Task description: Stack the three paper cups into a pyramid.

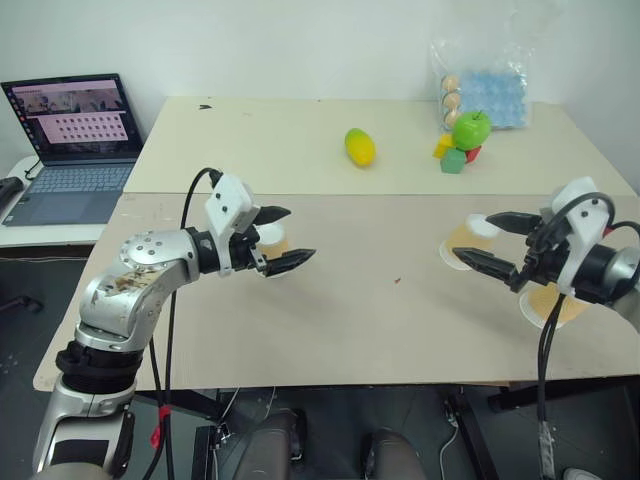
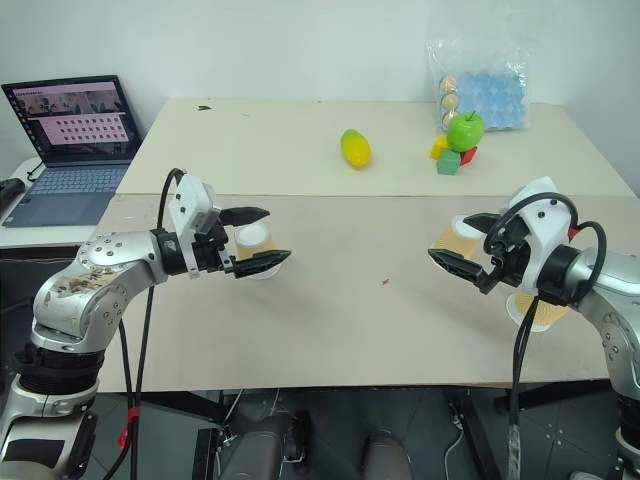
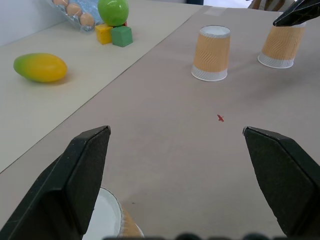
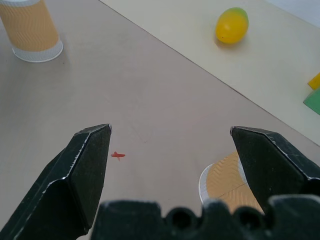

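On the tan desk [image 1: 380, 330] nothing is stacked yet. The left end effector [image 1: 283, 239] hangs wide and empty over one cup [image 2: 256, 241]; the right end effector [image 1: 496, 242], also wide and empty, hovers by the other two cups [image 3: 212, 53] [image 3: 281, 46], standing apart.

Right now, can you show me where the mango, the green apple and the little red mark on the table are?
mango [image 1: 360, 147], left eye view, middle of its yellow side
green apple [image 1: 472, 129], left eye view, its front
red mark [image 3: 220, 118], left wrist view, its centre
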You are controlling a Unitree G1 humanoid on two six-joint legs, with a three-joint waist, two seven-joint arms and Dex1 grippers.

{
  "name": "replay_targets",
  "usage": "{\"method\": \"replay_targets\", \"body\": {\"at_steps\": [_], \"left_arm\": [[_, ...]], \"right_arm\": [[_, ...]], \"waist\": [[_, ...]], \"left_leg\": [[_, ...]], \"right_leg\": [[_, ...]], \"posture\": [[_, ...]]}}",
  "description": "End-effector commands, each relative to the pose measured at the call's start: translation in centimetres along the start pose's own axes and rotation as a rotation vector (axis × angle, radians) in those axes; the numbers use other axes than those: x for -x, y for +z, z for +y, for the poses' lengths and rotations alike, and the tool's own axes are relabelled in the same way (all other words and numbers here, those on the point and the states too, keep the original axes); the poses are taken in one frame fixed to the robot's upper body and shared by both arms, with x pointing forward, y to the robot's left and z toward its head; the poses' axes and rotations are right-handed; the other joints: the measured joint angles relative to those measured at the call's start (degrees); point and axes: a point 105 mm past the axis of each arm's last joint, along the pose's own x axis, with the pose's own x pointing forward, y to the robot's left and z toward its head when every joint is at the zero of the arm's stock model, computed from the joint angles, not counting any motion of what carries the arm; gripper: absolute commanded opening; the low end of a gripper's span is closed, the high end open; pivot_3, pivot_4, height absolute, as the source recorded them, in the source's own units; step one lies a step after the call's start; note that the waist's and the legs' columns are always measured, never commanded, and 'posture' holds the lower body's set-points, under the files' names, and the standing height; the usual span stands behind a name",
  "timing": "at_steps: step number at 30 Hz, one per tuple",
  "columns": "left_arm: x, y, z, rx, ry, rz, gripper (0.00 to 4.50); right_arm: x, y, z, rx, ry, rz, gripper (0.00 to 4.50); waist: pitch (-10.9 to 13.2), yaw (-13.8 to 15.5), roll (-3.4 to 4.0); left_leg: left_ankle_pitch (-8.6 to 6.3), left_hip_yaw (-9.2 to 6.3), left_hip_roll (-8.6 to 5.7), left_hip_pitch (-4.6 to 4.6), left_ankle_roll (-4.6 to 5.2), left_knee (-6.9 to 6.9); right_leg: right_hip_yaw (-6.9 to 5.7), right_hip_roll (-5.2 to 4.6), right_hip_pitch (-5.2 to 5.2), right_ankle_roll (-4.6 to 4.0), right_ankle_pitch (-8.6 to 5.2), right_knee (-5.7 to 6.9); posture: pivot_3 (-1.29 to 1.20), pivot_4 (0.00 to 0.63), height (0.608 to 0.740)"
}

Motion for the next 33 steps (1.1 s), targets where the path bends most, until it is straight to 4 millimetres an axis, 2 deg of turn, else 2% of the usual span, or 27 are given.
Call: {"method": "replay_targets", "body": {"at_steps": [1, 4, 7, 10, 13, 16, 18, 20, 22, 26, 28, 33], "left_arm": [[0.0, 0.9, 0.9, -0.004, 0.051, -0.06, 4.5], [-1.0, 1.4, 1.2, 0.052, 0.05, -0.076, 4.5], [-1.7, 2.8, -0.4, 0.142, -0.065, -0.123, 4.5], [-2.2, 4.7, -0.7, 0.194, -0.116, -0.187, 4.5], [-2.7, 5.4, -0.7, 0.172, -0.147, -0.189, 4.5], [-3.3, 5.6, -1.0, 0.166, -0.19, -0.184, 4.5], [-3.7, 5.8, -1.3, 0.156, -0.219, -0.183, 4.5], [-4.1, 6.1, -1.8, 0.142, -0.262, -0.189, 4.5], [-4.3, 6.5, -2.3, 0.136, -0.302, -0.203, 4.5], [-4.4, 8.3, -2.7, 0.171, -0.355, -0.266, 4.5], [-4.4, 8.8, -2.8, 0.158, -0.36, -0.271, 4.5], [-4.2, 9.3, -2.9, 0.208, -0.385, -0.309, 4.5]], "right_arm": [[0.3, 1.4, -0.1, 0.05, -0.023, -0.047, 4.44], [0.5, 1.9, 0.7, 0.047, -0.019, -0.053, 4.44], [1.0, 2.7, 0.9, 0.032, -0.037, -0.071, 4.44], [2.1, 3.2, 0.4, 0.023, -0.094, -0.077, 4.44], [3.6, 2.9, -0.7, 0.009, -0.192, -0.064, 4.44], [5.6, 1.3, -2.2, -0.003, -0.316, -0.004, 4.44], [7.7, -0.2, -3.2, -0.046, -0.412, 0.011, 4.44], [9.9, -2.3, -3.7, -0.093, -0.497, 0.04, 4.44], [11.2, -3.7, -3.7, -0.117, -0.537, 0.058, 4.44], [12.5, -5.3, -3.2, -0.184, -0.565, 0.013, 4.44], [13.1, -5.9, -3.0, -0.209, -0.58, -0.007, 4.44], [13.8, -7.3, -2.1, -0.269, -0.579, -0.02, 4.44]], "waist": [[0.0, 0.0, 0.0], [0.0, 0.2, 0.0], [0.0, 0.1, 0.0], [0.0, 0.3, -0.01], [0.0, 0.2, -0.01], [0.0, 0.4, -0.01], [0.0, 0.5, 0.0], [0.0, 0.7, -0.01], [0.0, 0.9, -0.02], [-0.1, 0.2, 0.08], [-0.1, -0.1, 0.11], [-0.1, -0.3, 0.22]], "left_leg": [[0.0, 0.0, 0.0, 0.0, 0.0, 0.0], [-0.02, -0.01, 0.0, 0.06, 0.03, 0.01], [-0.05, -0.01, 0.01, 0.01, 0.08, 0.08], [-0.04, -0.01, 0.0, 0.0, 0.08, 0.14], [-0.05, -0.01, 0.0, 0.01, 0.08, 0.15], [-0.04, 0.03, -0.01, 0.02, 0.08, 0.15], [-0.04, 0.07, -0.03, 0.02, 0.1, 0.16], [-0.05, 0.08, -0.02, 0.01, 0.12, 0.2], [-0.06, 0.1, -0.03, 0.0, 0.14, 0.2], [-0.12, 0.17, -0.01, 0.06, 0.23, 0.25], [-0.34, 0.19, 0.01, 0.15, 0.58, 0.25], [-0.59, 0.39, 0.09, 0.49, 0.27, 0.18]], "right_leg": [[0.0, 0.0, 0.0, 0.0, 0.0, 0.0], [-0.01, 0.0, 0.0, 0.0, 0.0, 0.0], [0.0, 0.0, 0.01, 0.0, 0.0, 0.08], [0.01, -0.02, 0.02, 0.01, 0.0, 0.07], [0.0, -0.02, 0.09, 0.01, 0.0, 0.08], [0.01, -0.01, 0.1, 0.01, 0.0, 0.1], [0.02, -0.02, 0.11, 0.01, 0.0, 0.1], [0.0, 0.0, 0.12, 0.01, 0.0, 0.08], [0.0, 0.0, 0.14, 0.03, 0.0, 0.08], [0.12, 0.01, 0.14, 0.09, 0.04, 0.1], [0.25, 0.02, 0.14, 0.11, 0.06, 0.12], [0.53, 0.05, 0.25, 0.1, 0.06, 0.14]], "posture": [[0.0, 0.15, 0.74], [0.0, 0.15, 0.74], [0.0, 0.15, 0.74], [0.0, 0.15, 0.74], [0.0, 0.15, 0.74], [0.0, 0.15, 0.74], [0.0, 0.15, 0.74], [0.0, 0.15, 0.74], [0.0, 0.15, 0.74], [0.0, 0.15, 0.74], [0.0, 0.15, 0.74], [0.0, 0.15, 0.74]]}}
